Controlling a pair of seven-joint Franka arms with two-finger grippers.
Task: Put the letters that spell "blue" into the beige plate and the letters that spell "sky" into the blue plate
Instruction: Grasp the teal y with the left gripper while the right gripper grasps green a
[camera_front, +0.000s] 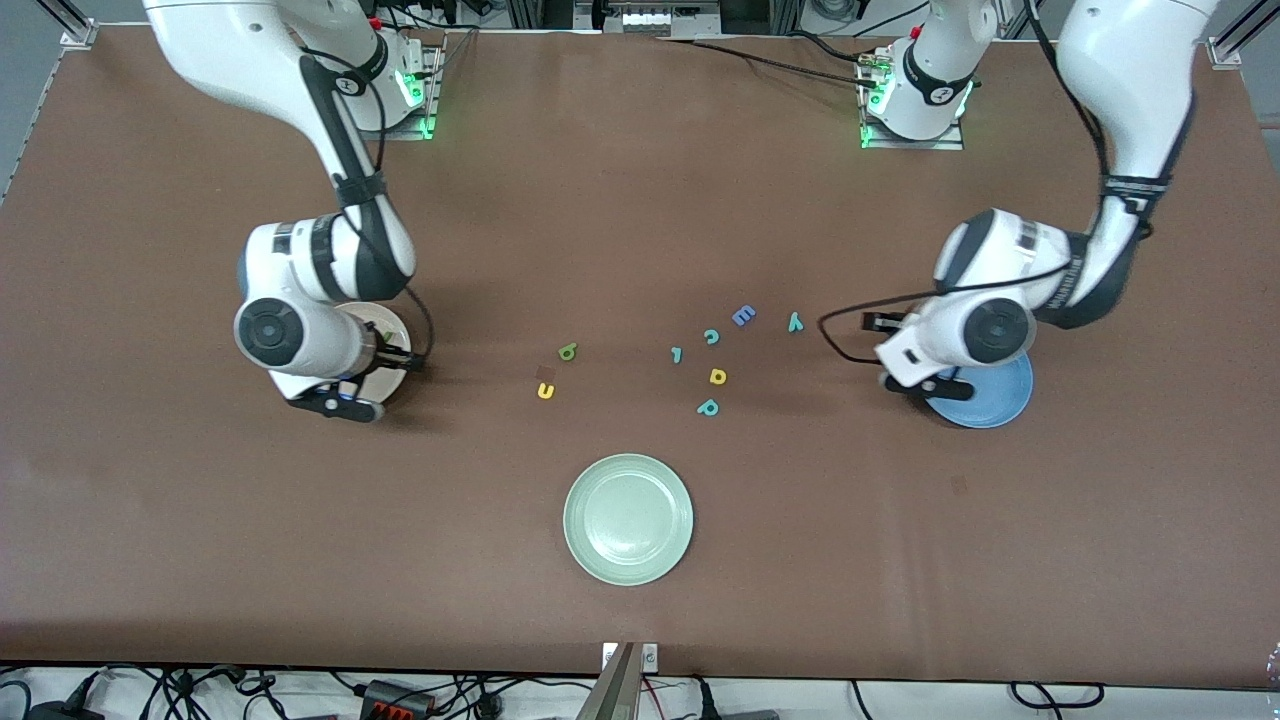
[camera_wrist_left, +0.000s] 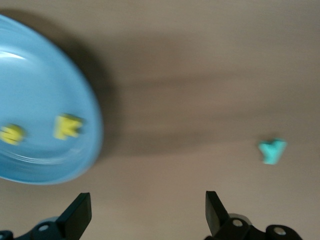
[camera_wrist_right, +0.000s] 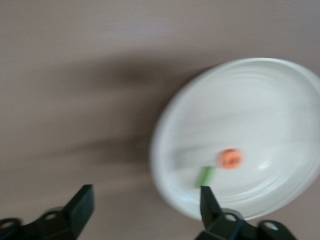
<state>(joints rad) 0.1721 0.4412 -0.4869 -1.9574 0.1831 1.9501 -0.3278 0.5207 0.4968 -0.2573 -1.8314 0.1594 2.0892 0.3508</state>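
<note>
Two yellow letters (camera_wrist_left: 40, 130) lie in the blue plate (camera_wrist_left: 45, 80); we see the beige plate (camera_wrist_right: 260, 100) holding an orange e (camera_wrist_right: 231, 159) and a green bar (camera_wrist_right: 207, 176). Both the left end effector (camera_wrist_left: 145, 212) and the right end effector (camera_wrist_right: 145, 210) are released, grasping nothing.

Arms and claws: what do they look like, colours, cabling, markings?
Both arms are glossy white with dark grey to black joint bands and round dark caps at the wrist. A black cable runs along each, looping loose by the left claw and the right claw. Green lights glow at both bases. In the wrist views each claw has two black wedge-shaped fingers on a black bar.
</note>
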